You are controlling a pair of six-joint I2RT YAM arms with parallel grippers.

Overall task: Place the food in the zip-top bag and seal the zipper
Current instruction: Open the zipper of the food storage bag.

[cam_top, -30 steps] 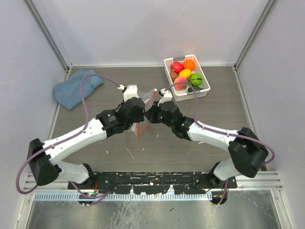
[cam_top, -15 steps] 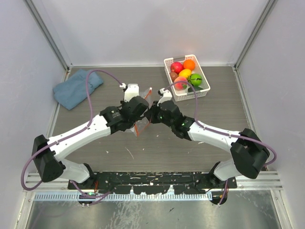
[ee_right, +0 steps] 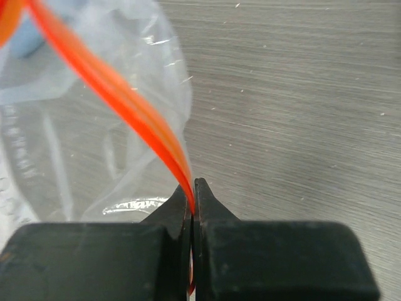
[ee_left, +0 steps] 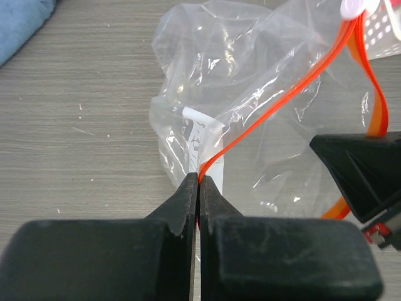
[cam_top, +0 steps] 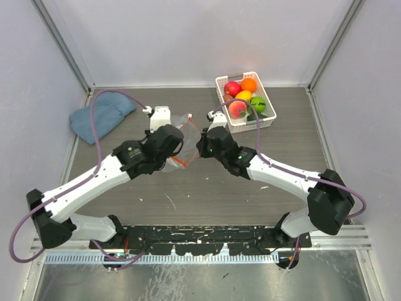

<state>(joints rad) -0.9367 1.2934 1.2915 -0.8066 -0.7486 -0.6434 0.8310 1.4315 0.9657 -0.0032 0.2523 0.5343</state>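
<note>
The clear zip-top bag [cam_top: 184,127] hangs crumpled between my two grippers above the table; it also shows in the left wrist view [ee_left: 238,75]. My left gripper [cam_top: 179,155] [ee_left: 198,182] is shut on the red-orange zipper [ee_left: 269,103] strip beside the white label [ee_left: 202,135]. My right gripper [cam_top: 199,145] [ee_right: 193,187] is shut on another stretch of the zipper [ee_right: 119,100]. The white slider [ee_left: 357,7] sits at the strip's far end. The food [cam_top: 243,97], several toy fruits, lies in the white basket [cam_top: 268,118] at the back right.
A blue folded cloth [cam_top: 100,116] lies at the back left, its corner showing in the left wrist view [ee_left: 19,19]. Grey walls with metal frame posts close in the table on three sides. My right gripper's fingers [ee_left: 363,179] show in the left wrist view.
My left arm has swung left and back, drawing the zipper strip and bag with it. The right gripper has shifted slightly back, still holding the strip. The fruits stay in the basket.
</note>
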